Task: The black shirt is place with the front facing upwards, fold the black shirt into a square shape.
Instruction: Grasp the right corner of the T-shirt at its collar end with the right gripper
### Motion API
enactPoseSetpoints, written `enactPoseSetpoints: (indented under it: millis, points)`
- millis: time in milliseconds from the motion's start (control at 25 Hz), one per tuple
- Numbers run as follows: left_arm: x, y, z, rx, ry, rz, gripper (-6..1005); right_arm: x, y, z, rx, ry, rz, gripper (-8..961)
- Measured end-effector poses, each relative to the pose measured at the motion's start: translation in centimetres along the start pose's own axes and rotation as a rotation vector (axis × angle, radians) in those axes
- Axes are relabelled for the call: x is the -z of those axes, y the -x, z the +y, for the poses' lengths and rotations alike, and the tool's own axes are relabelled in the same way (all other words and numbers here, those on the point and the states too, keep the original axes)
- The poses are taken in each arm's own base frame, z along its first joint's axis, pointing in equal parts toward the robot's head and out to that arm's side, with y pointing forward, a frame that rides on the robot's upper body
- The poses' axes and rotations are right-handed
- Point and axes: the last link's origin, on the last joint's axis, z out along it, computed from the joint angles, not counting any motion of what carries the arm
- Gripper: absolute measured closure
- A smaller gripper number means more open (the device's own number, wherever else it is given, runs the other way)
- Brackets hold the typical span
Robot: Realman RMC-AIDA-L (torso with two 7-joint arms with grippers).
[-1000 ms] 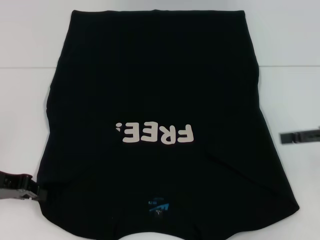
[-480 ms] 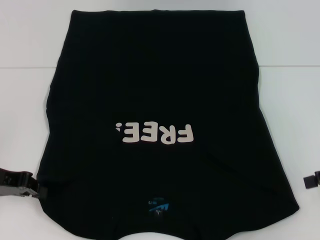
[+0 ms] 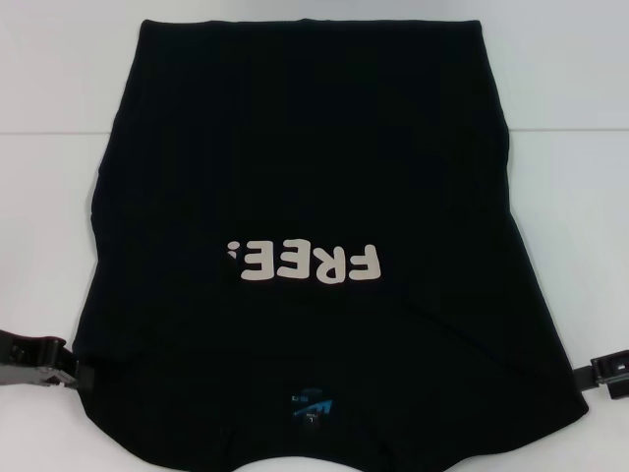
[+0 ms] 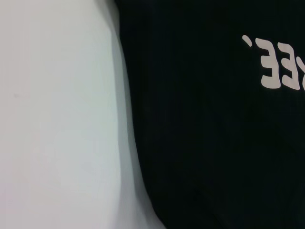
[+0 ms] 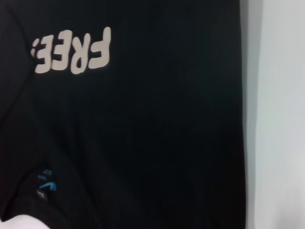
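looking down, i see the black shirt (image 3: pixel 314 246) lying flat on the white surface (image 3: pixel 580 79), front up, with its "free!" letters (image 3: pixel 303 263) upside down to me. my left tool (image 3: pixel 64 372) touches its near left edge, my right tool (image 3: pixel 600 372) its near right edge. i cannot tell if either tool is open or closed.

The shirt (image 3: pixel 314 197) is matt black cloth, smooth, with flat pale printed lettering (image 3: pixel 305 263) and a small woven-looking blue label (image 3: pixel 313 405) at its neck, lying on a smooth, faintly glossy white table (image 3: pixel 570 79); beside it, the grippers look like hard black plastic.
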Motion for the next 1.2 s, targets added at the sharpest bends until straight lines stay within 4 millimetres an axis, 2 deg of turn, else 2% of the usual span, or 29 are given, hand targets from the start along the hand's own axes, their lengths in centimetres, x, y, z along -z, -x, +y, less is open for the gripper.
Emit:
enactPoseSetpoints:
  millis: [480,960,1200]
  points:
    - [-0.1,0.1,-0.1,0.003,0.001,-0.007,964,-1.8,0.1,0.6,0.027,-0.011,0.013,179]
    - [-0.2,0.3,-0.2,0.004,-0.001,-0.009,964,-2.5,0.2,0.8,0.038,-0.014,0.031,179]
    - [-0.2,0.4,-0.2,0.007,0.0,-0.009,964,-2.8,0.3,1.2,0.047,-0.005,0.039,213]
